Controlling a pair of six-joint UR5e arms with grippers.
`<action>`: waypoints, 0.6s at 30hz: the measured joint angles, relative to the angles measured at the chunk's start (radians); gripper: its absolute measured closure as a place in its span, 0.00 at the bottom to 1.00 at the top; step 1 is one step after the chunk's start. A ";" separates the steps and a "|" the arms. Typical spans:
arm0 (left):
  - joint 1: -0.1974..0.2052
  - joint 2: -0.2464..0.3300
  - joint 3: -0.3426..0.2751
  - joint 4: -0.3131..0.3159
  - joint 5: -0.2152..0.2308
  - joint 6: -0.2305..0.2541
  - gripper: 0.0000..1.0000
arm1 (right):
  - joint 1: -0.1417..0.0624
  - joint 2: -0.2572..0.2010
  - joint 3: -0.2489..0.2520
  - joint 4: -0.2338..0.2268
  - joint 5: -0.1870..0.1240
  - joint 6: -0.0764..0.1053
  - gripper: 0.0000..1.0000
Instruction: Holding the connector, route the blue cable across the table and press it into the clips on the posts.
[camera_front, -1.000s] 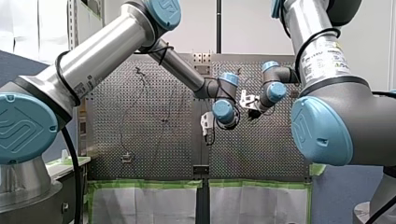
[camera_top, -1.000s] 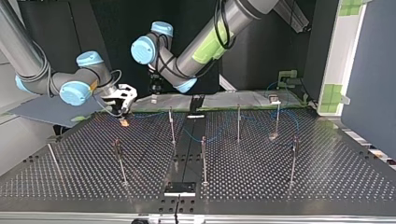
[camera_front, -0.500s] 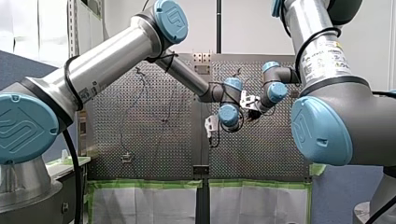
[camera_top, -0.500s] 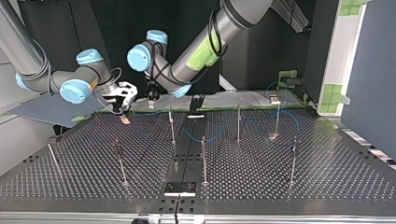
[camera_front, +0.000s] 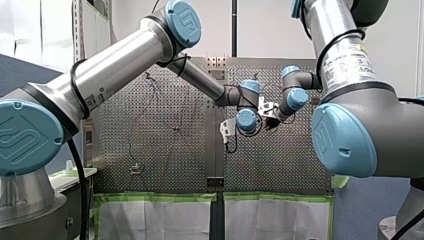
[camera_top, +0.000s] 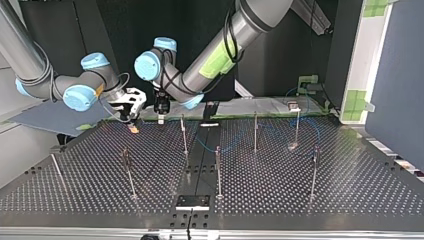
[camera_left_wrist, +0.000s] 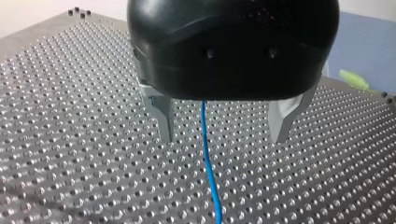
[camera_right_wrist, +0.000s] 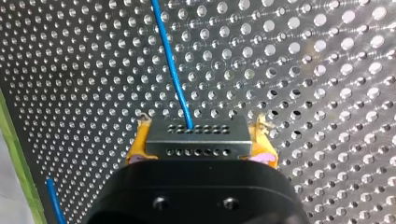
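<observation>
My right gripper (camera_right_wrist: 201, 148) is clamped on the connector (camera_right_wrist: 196, 135), with the grey block squeezed between its yellow pads (camera_right_wrist: 136, 148). The blue cable (camera_right_wrist: 173, 70) leaves the block's face and runs away over the perforated table (camera_right_wrist: 327, 70). That hold looks square, so I judge it only needs to stay firm.

Just beside it, my left gripper (camera_left_wrist: 224, 128) hangs low over the table with its metal fingers (camera_left_wrist: 161, 114) spread wide and holding nothing. The cable passes about midway between them and touches neither.

The step in hand, as I read it, is to take the cable here, close to the connector. To do that well I should come down until the fingertips flank the cable. Then I should close lightly enough that it can slide, with the line centred so it cannot slip out under a tip.

Beyond both grippers, the nearest post (camera_top: 183, 134) stands to their right in the top view, its clip too small to make out. The cable lies loose among the further posts (camera_top: 255, 131). I should draw it taut toward that first clip without yanking the connector.
</observation>
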 joint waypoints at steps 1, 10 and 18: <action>0.003 -0.004 0.003 0.000 0.003 0.000 0.00 | 0.000 0.000 0.000 0.000 -0.005 0.000 1.00; 0.031 -0.069 0.070 -0.050 0.013 -0.008 0.00 | -0.001 -0.002 0.000 -0.002 -0.029 0.000 1.00; 0.035 -0.079 0.139 -0.087 0.012 -0.011 0.00 | -0.001 -0.002 -0.002 -0.004 -0.034 0.003 1.00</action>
